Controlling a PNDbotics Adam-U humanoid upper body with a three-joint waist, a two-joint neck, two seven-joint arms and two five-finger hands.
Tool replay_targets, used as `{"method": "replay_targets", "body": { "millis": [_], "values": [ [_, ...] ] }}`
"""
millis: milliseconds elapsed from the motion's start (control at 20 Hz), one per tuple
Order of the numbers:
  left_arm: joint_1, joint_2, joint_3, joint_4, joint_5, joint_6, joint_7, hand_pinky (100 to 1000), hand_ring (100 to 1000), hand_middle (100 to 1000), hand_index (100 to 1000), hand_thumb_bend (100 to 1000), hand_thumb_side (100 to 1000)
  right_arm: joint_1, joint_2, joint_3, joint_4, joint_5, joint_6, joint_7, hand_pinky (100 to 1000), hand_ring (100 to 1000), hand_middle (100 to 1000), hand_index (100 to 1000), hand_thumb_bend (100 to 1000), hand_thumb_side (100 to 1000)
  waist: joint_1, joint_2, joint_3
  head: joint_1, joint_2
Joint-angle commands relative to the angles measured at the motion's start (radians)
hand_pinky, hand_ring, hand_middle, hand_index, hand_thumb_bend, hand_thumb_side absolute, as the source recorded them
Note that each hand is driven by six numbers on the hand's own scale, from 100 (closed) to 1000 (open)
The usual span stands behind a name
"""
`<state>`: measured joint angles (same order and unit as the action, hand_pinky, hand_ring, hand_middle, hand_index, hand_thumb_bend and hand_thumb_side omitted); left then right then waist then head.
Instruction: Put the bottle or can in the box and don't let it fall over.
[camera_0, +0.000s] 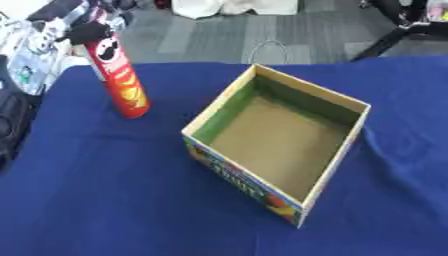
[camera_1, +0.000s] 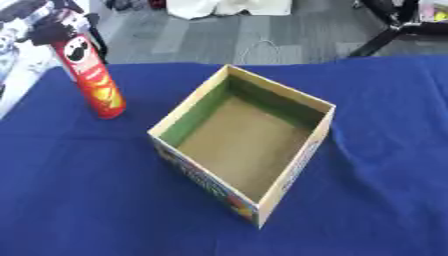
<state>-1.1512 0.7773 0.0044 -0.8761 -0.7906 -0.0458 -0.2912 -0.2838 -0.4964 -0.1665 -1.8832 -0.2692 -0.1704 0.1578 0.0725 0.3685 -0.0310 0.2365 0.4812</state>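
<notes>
With one of our hands showing at its top in both views, the tall red cardboard crisp can (camera_0: 120, 80) stood upright on the blue tablecloth (camera_0: 105, 200) at the upper left of the frame, well apart from the open cardboard box (camera_0: 332, 175) with green inner walls at the centre. We judged the can light, stiff and smooth, tall enough to tip easily; taking it round the middle seemed safest.
</notes>
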Motion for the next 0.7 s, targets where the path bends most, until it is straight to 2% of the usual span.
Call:
{"method": "replay_targets", "body": {
  "millis": [50,300,700],
  "values": [
    [-0.004,0.043,0.006,-0.003,0.001,0.003,-0.017,904,887,883,845,367,962,-0.005,-0.015,-0.013,-0.010,0.005,-0.005,0.003,1000,691,765,987,100,766,-0.005,-0.014,0.000,0.006,-0.011],
    [-0.002,0.040,0.003,0.001,0.002,0.002,-0.055,781,845,871,842,372,923,-0.005,-0.013,-0.015,-0.010,0.006,-0.005,0.003,1000,692,766,987,100,766,-0.006,-0.011,0.000,0.007,-0.011],
    [-0.001,0.033,-0.001,0.002,0.043,0.005,-0.129,767,849,877,846,345,849,-0.004,-0.011,-0.017,-0.011,0.005,-0.006,0.002,1000,691,765,988,100,765,-0.008,-0.009,-0.001,0.008,-0.012]
  ]
}}
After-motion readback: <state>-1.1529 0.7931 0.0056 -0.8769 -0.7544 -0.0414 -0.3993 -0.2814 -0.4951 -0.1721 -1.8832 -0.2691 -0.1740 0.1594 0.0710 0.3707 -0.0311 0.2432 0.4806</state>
